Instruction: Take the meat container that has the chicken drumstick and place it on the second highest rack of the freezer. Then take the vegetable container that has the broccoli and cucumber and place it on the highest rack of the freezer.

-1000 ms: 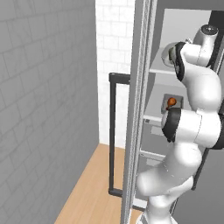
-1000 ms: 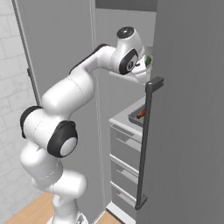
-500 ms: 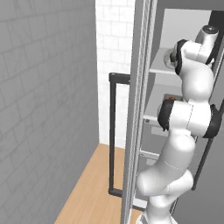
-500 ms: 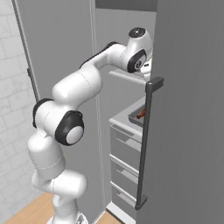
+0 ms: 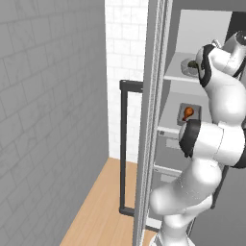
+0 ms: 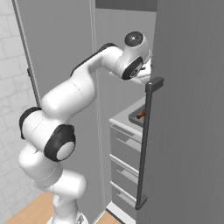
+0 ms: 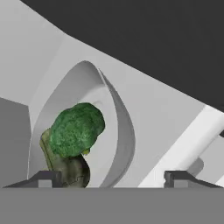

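The vegetable container [image 7: 111, 131] is seen on the highest rack [image 5: 178, 78] of the freezer [image 6: 188, 109], with the broccoli [image 7: 77, 129] and the dark cucumber [image 7: 65, 168] lying inside it. In the hand view the hand [image 7: 113, 177] is spread, its two tips standing well apart at either side of the bowl's raised wall, and nothing is pinched between them. Whether the wall is touched by either tip cannot be told.

The meat container [image 5: 188, 114] is seen on the rack below, with the chicken drumstick [image 5: 188, 112] in it, so the first half of the task is judged done and the second close to its end.

The bowl is judged light, stiff and rather smooth. A hold is best taken on its raised rim, one finger inside and one outside, near the middle of a side rather than at a rounded corner, where slipping is likelier. The loose vegetables may roll if the bowl is tipped, so it should be kept level.
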Controlling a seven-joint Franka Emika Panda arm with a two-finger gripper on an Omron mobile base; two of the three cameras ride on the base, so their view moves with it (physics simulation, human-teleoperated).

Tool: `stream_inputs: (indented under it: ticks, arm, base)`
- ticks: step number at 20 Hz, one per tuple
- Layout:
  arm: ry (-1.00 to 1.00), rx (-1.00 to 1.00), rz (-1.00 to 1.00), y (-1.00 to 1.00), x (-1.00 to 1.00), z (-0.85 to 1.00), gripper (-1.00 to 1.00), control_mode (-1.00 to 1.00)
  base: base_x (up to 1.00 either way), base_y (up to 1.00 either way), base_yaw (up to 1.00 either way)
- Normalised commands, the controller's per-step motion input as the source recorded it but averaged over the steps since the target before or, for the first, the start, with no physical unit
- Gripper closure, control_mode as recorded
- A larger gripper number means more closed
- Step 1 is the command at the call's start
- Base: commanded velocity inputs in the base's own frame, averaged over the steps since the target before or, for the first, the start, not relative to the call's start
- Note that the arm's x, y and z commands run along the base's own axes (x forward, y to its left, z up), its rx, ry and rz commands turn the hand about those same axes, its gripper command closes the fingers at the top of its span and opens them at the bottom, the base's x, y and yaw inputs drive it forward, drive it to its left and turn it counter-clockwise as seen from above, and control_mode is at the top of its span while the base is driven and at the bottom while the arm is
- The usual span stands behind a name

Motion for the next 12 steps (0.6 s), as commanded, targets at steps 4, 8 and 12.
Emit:
stream_inputs:
  ticks: [4, 8, 12]
  arm:
    - [-0.28, -0.05, -0.01, 0.45, -0.87, 0.28, -1.00, -1.00]
    - [-0.15, -0.05, -0.06, 0.29, -0.96, 0.53, -1.00, -1.00]
    - [-0.08, -0.04, -0.03, 0.20, -0.99, 0.53, -1.00, -1.00]
  base:
    - [0.00, 0.00, 0.00]
    - [0.00, 0.00, 0.00]
    - [0.00, 0.00, 0.00]
